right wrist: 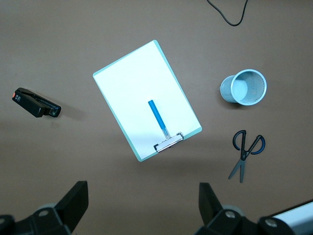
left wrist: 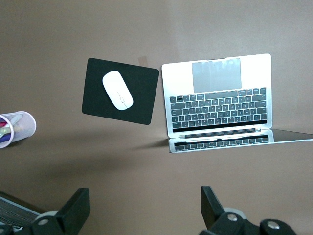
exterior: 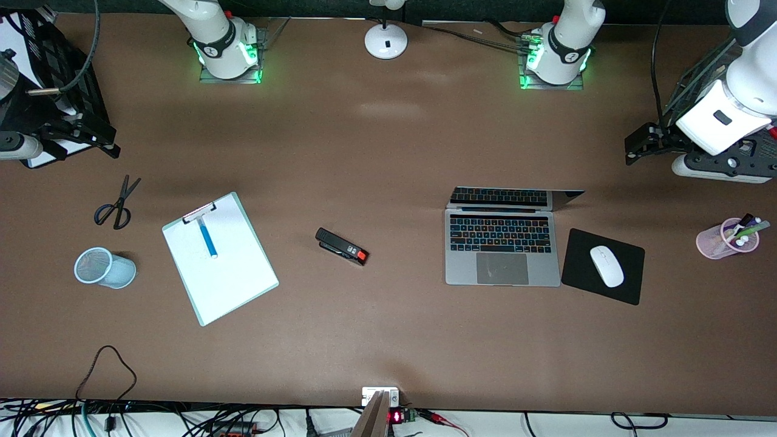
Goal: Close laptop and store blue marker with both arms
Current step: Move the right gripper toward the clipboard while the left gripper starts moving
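The silver-grey laptop (exterior: pixel 502 255) stands open on the table toward the left arm's end; its screen is tilted back, and it also shows in the left wrist view (left wrist: pixel 217 95). The blue marker (exterior: pixel 207 238) lies on a clipboard (exterior: pixel 220 279) toward the right arm's end and shows in the right wrist view (right wrist: pixel 157 116). My left gripper (exterior: pixel 631 149) (left wrist: pixel 145 205) hangs open and empty, high over the table's end past the laptop. My right gripper (exterior: pixel 109 141) hangs open and empty, high over the other end, above the scissors (right wrist: pixel 143 200).
A light-blue mesh cup (exterior: pixel 104 267) and black scissors (exterior: pixel 116 203) sit beside the clipboard. A black stapler (exterior: pixel 342 246) lies mid-table. A white mouse (exterior: pixel 606 266) rests on a black pad (exterior: pixel 631 285) beside the laptop. A pink cup of pens (exterior: pixel 727 238) stands farther toward the left arm's end.
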{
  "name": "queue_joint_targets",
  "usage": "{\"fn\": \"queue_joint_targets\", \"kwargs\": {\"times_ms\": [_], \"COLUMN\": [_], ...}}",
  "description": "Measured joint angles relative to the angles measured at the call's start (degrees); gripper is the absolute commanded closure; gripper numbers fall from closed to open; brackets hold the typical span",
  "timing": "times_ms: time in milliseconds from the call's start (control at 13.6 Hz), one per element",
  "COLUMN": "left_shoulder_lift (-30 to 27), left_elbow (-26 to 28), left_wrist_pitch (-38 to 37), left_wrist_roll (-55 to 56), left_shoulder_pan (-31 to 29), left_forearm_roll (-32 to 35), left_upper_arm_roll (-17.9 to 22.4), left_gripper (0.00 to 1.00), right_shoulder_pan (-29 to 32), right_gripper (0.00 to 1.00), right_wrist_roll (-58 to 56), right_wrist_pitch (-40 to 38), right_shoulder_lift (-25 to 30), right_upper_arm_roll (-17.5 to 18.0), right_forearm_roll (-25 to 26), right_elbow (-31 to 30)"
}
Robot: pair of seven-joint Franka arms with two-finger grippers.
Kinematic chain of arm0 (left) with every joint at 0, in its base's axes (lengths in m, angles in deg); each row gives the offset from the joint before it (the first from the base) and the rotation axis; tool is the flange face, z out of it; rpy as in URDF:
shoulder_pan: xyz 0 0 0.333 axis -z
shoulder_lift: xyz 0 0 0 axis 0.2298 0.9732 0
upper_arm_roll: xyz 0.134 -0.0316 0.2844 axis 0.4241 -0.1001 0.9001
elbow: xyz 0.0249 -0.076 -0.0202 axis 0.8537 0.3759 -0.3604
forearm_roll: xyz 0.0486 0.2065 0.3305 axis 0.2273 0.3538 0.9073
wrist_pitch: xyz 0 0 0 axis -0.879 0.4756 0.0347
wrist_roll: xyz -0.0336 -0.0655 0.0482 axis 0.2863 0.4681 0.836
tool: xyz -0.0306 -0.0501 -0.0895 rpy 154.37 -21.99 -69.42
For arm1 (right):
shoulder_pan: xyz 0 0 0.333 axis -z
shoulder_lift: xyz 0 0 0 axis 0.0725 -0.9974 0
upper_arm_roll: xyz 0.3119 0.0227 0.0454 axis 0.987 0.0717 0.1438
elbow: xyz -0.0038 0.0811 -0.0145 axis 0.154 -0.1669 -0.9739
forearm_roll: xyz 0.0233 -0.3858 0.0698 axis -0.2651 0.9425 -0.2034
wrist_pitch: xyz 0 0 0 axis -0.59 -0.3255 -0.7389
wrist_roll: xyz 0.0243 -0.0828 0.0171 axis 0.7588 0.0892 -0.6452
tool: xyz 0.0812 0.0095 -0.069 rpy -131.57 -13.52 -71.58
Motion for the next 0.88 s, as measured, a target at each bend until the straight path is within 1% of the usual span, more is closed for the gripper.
{"fn": "queue_joint_targets", "kwargs": {"times_ms": [735,882], "left_shoulder_lift": [0.4,1.1], "left_elbow": [0.0,0.0], "left_wrist_pitch": [-0.1,-0.6], "left_wrist_roll": [0.0,0.0], "left_shoulder_pan": [0.0,0.0], "left_forearm_roll": [0.0,0.0], "left_upper_arm_roll": [0.0,0.0], "left_gripper": [0.0,0.0], "right_shoulder_pan": [0.1,0.1], "right_gripper": [0.0,0.0], "right_wrist_roll": [0.0,0.0], "right_wrist_pitch": [0.0,0.0], "right_shoulder_lift": [-0.1,-1.0], "right_upper_arm_roll": [-0.1,-0.2], "right_forearm_roll": [0.1,0.2], "right_elbow": [0.0,-0.3]}}
